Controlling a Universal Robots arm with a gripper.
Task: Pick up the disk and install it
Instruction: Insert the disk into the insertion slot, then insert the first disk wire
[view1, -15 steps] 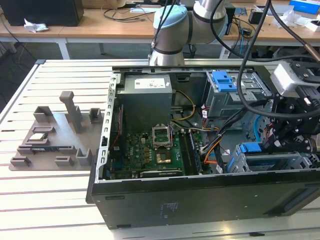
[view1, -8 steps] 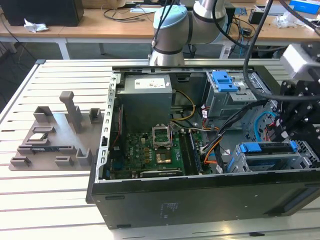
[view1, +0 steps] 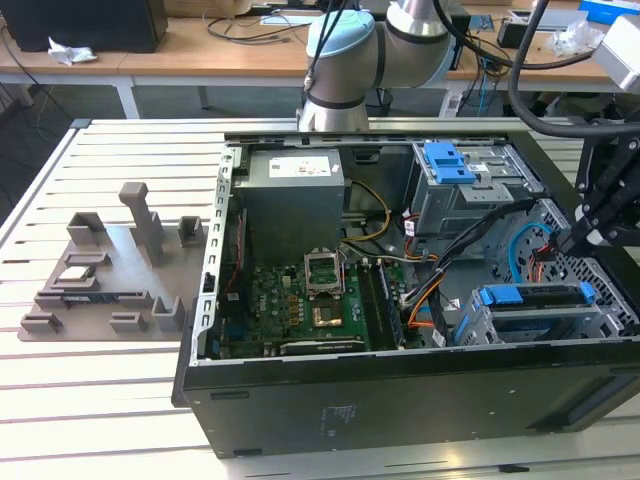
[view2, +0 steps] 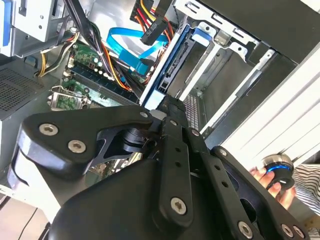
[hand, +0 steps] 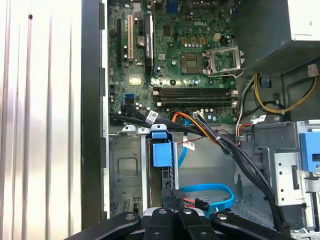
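The disk lies in the lower drive cage at the exterior view's right end of the open computer case; its blue rail shows along the top. In the first wrist view the disk is edge-on in its slot, blue tab toward me. My gripper is shut, and its fingertips are above the disk's near end with nothing between them. In the second wrist view the gripper is over the blue-railed disk at the cage mouth. In the exterior view the gripper hangs just above the cage's outer end.
Blue and orange cables run beside the slot. The motherboard and power supply take up the case's left half in the exterior view. A blue bracket sits on the upper bay. A grey fixture tray lies on the slatted table. A hand holds a round device nearby.
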